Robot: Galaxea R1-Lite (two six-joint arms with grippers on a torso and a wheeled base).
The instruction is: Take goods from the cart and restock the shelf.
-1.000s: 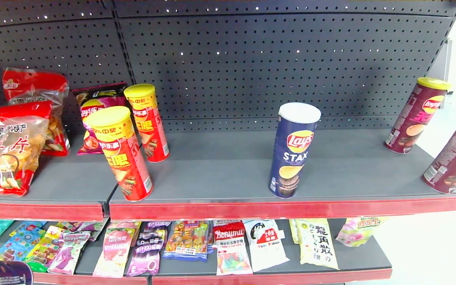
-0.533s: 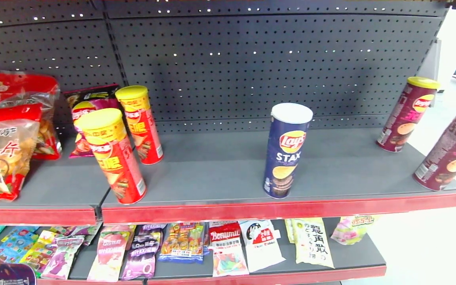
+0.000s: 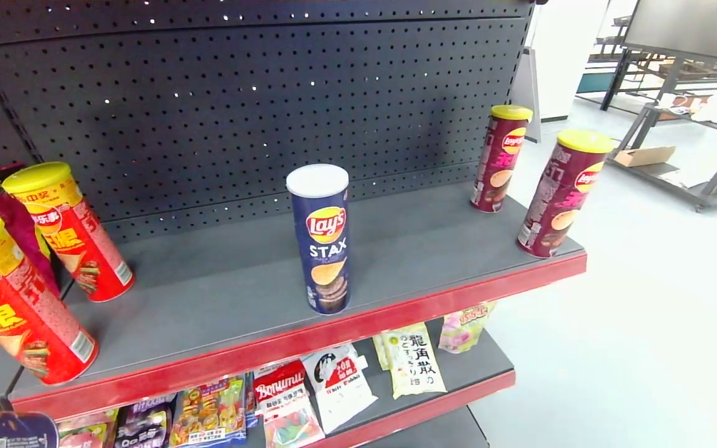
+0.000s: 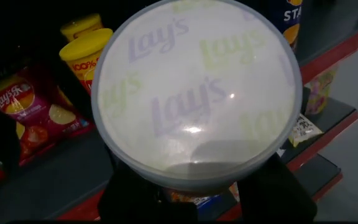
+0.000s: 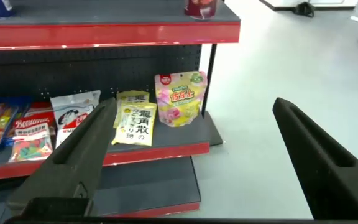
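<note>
A chip can with a clear white lid stands close before the left wrist camera, and my left gripper is shut on its body just below the lid. A dark blue can end pokes into the head view's lower left corner. On the grey upper shelf stand a blue chip can, two maroon cans at the right end, and two red cans at the left. My right gripper is open and holds nothing, low beside the shelf's right end.
The lower shelf carries several flat snack packets. In the right wrist view the same packets lie on that shelf. Bare floor opens to the right of the shelf end. Metal racks stand far back right.
The head camera has swung to the right, so the whole shelf sits further left in the picture and the floor and racks have come into view. The goods on the shelf have not moved.
</note>
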